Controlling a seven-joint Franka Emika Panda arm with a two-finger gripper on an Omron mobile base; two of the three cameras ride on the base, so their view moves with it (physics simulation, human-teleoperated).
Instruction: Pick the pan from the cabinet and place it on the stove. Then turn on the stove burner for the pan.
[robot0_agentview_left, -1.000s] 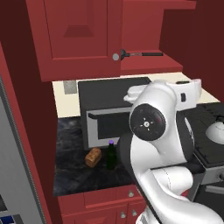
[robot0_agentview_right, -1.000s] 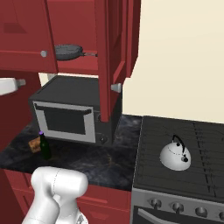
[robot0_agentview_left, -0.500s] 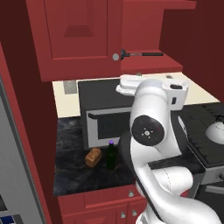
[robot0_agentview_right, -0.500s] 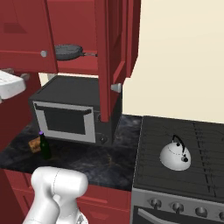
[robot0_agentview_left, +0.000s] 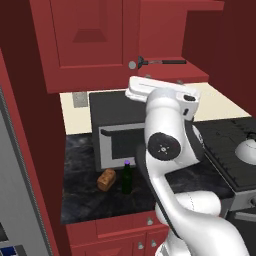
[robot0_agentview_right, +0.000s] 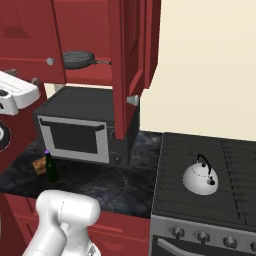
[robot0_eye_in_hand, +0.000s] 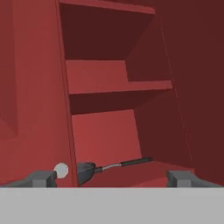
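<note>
Red cabinet (robot0_eye_in_hand: 109, 87) open, pan (robot0_eye_in_hand: 87, 169) alone on bottom shelf, upper shelf bare, end effector (robot0_eye_in_hand: 113, 178) spread

Matt red painted wood cabinet (robot0_eye_in_hand: 109, 109) with a shiny silver metal knob (robot0_eye_in_hand: 61, 170), dull dark grey metal pan (robot0_agentview_right: 77, 59), speckled glossy black stone counter (robot0_agentview_right: 120, 182), smooth white kettle (robot0_agentview_right: 200, 177), matt black stove (robot0_agentview_right: 210, 165) grates, brushed steel front.

The arm (robot0_agentview_left: 170, 150) is glossy white, built of rounded, bulbous links with dark grey joint rings and a round dark cap on one joint. Its fingertips (robot0_eye_in_hand: 41, 178) are small grey blocks.
</note>
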